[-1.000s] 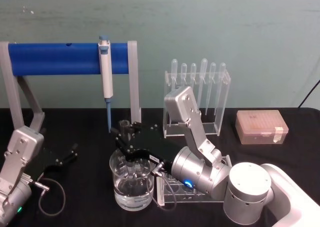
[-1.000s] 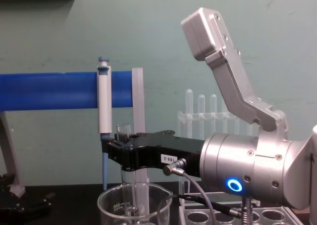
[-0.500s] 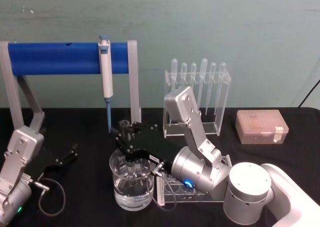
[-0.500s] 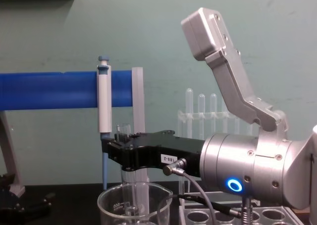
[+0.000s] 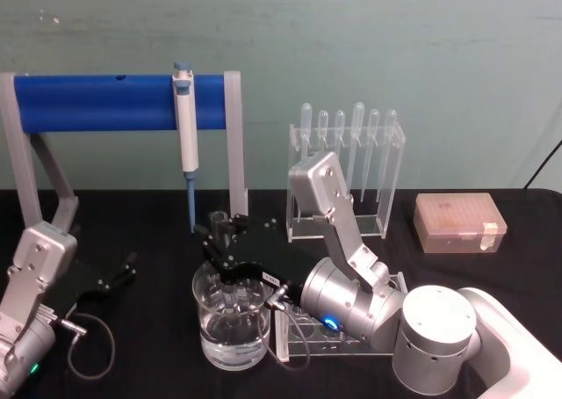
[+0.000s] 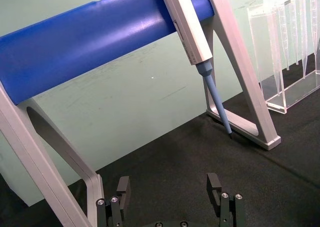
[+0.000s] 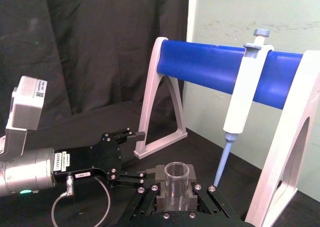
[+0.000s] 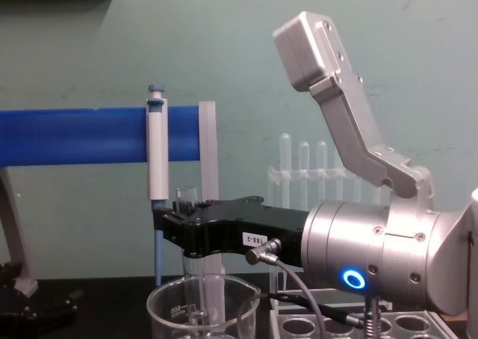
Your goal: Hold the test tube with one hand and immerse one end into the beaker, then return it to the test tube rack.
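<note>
The right tool is pinching the tube just below its open rim and holds it upright over the beaker, with the tube's lower end down inside the glass, past the rim. The beaker stands on the black tabletop just left of the clear rack, which lies under the right wrist. The left tool rests low at the tabletop's left side, fingers spread and holding nothing, well apart from the beaker, and behind both a pipettor hangs on a blue bar
</note>
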You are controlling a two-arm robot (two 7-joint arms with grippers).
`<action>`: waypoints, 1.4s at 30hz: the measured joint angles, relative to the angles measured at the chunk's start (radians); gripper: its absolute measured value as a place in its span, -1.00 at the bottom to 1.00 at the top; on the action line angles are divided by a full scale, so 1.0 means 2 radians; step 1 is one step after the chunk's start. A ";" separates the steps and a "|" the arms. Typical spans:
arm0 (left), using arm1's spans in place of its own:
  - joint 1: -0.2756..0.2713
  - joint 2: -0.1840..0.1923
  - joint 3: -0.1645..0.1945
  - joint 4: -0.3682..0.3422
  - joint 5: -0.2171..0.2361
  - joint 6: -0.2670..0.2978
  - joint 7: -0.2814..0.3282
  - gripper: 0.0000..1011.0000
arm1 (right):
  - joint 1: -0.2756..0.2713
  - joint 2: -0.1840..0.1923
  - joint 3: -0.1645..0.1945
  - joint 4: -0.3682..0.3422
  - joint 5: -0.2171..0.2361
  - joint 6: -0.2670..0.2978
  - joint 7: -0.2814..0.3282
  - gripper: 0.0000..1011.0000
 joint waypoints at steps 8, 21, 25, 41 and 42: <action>0.000 0.000 0.000 0.000 0.000 0.000 0.000 0.98 | 0.000 0.000 0.000 0.000 0.000 0.000 0.000 -0.56; 0.000 0.000 0.000 0.000 0.000 0.000 0.000 0.98 | 0.000 0.000 0.000 0.000 0.000 0.000 0.000 -0.56; 0.000 0.000 0.000 0.000 0.000 0.000 0.000 0.98 | 0.000 0.000 0.000 0.000 0.000 0.000 0.000 -0.56; 0.000 0.000 0.000 0.000 0.000 0.000 0.000 0.98 | 0.000 0.000 0.000 0.000 0.000 0.000 0.000 -0.56; 0.000 0.000 0.000 0.000 0.000 0.000 0.000 0.98 | 0.000 0.000 0.000 0.000 0.000 0.000 0.000 -0.56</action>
